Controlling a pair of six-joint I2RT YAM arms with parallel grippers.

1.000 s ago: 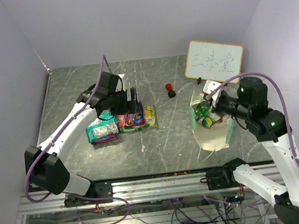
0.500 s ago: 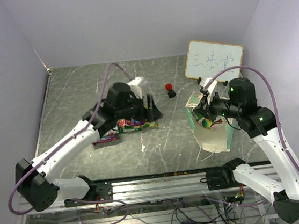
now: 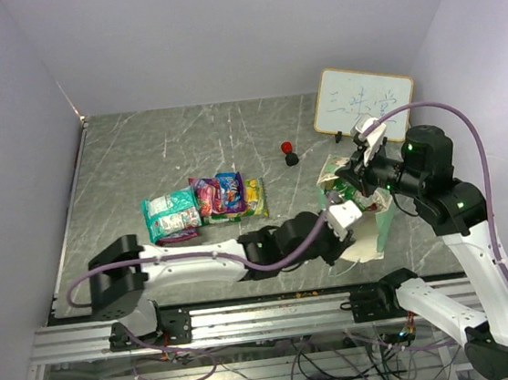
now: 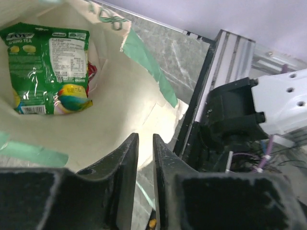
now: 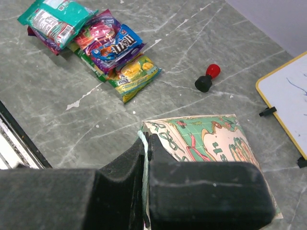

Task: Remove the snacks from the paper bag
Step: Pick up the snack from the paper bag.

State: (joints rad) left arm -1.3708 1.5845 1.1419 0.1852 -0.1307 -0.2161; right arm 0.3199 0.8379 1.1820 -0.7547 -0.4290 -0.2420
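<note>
The paper bag (image 3: 367, 243) lies at the right with its mouth toward the near left. My right gripper (image 3: 341, 176) is shut on its upper rim and white cord, seen close in the right wrist view, gripper (image 5: 146, 141), bag (image 5: 206, 139). My left gripper (image 3: 340, 220) reaches in low at the mouth. In the left wrist view its jaws (image 4: 145, 139) stand a narrow gap apart with nothing between them, over the tan inner wall (image 4: 120, 105). A green packet (image 4: 45, 67) lies deep inside. Teal (image 3: 172, 216), pink (image 3: 206, 197), blue (image 3: 229, 191) and yellow-green (image 3: 254, 197) snacks lie in a row on the table.
A small red-and-black knob (image 3: 289, 154) sits behind the bag, beside the white board (image 3: 364, 104) with writing. The aluminium rail (image 3: 250, 314) runs along the near edge, and my left arm stretches just above it. The right arm's black base (image 4: 240, 115) stands close beside the bag.
My left arm has swung from the packets at the left across the near side to the bag's mouth, its jaws narrowing. My right gripper has kept its hold on the rim, shifting slightly.
</note>
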